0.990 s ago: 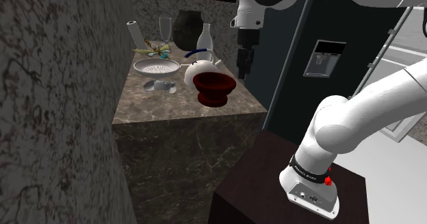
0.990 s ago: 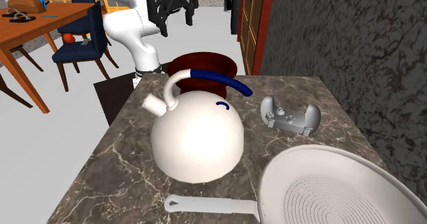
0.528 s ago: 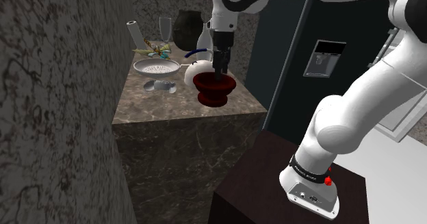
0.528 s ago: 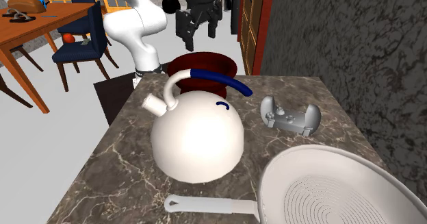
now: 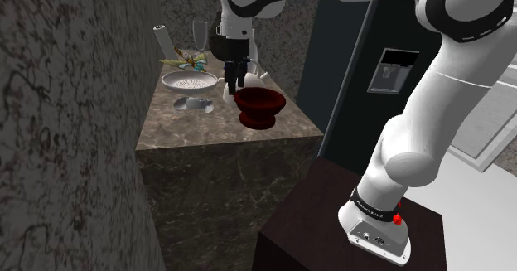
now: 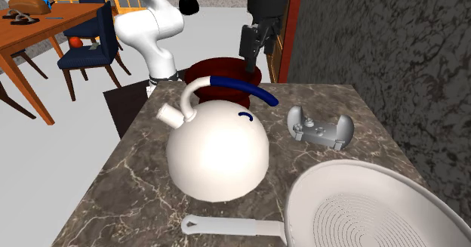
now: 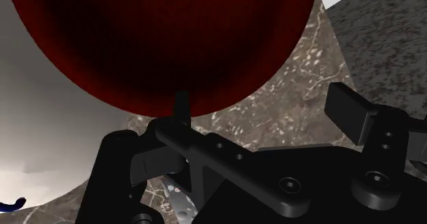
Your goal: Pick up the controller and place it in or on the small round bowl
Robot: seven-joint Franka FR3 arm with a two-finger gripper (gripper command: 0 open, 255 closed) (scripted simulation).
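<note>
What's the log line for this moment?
stage: pre-grasp | gripper: open, near bowl | controller: on counter, not held | bowl: empty

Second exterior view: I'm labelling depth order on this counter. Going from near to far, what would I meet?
White pan → white kettle → dark red bowl. The grey controller lies beside the kettle at about the same depth, so I leave it unranked.

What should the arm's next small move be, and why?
Probably shift the gripper toward the shoulder view's left and lower it over the controller: it hangs open by the dark red bowl, while the controller lies untouched on the counter.
</note>
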